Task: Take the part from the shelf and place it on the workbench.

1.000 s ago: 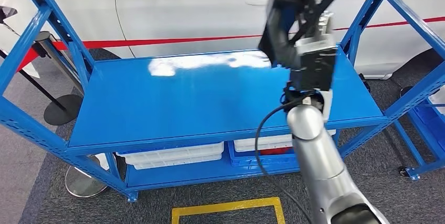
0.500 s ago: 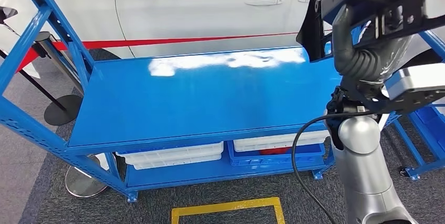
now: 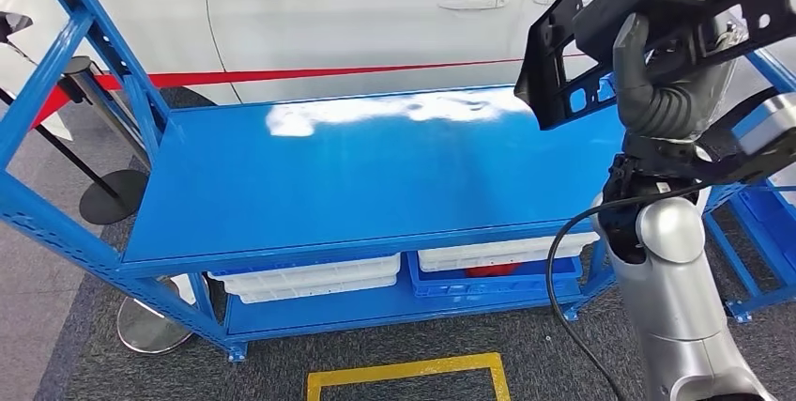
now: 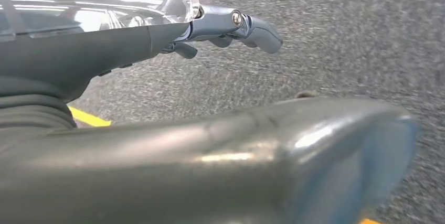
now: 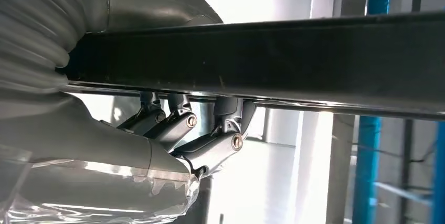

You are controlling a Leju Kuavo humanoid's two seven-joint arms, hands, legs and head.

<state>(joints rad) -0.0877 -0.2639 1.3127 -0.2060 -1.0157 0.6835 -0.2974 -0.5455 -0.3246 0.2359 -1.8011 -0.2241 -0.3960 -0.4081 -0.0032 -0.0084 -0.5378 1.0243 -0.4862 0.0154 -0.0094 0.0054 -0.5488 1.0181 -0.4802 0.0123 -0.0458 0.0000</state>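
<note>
Black, perforated metal part [image 3: 601, 35] is raised high at the upper right of the head view, above the right end of the blue shelf [image 3: 357, 176] and clear of its surface. Right hand [image 3: 671, 63] grasps it: in the right wrist view the dark fingers [image 5: 210, 140] curl up against the underside of the part's flat bar [image 5: 273, 61], with the ribbed grey cover behind. The part hangs tilted, one end projecting toward the shelf's rear edge, the other running out past the frame's right side. Left hand [image 4: 225, 27] hangs over grey carpet [image 4: 341, 40]; its fingers extend loosely and hold nothing. Shelf top is bare glossy blue with a white glare patch near the back. Lower tier carries white trays [image 3: 310, 279] and a blue bin [image 3: 488, 281]. A white car [image 3: 375, 7] with a red barrier belt in front of it stands behind the shelf. Yellow floor marking [image 3: 408, 377] lies on the carpet in front; a chrome stanchion base [image 3: 145, 326] sits at the left.
</note>
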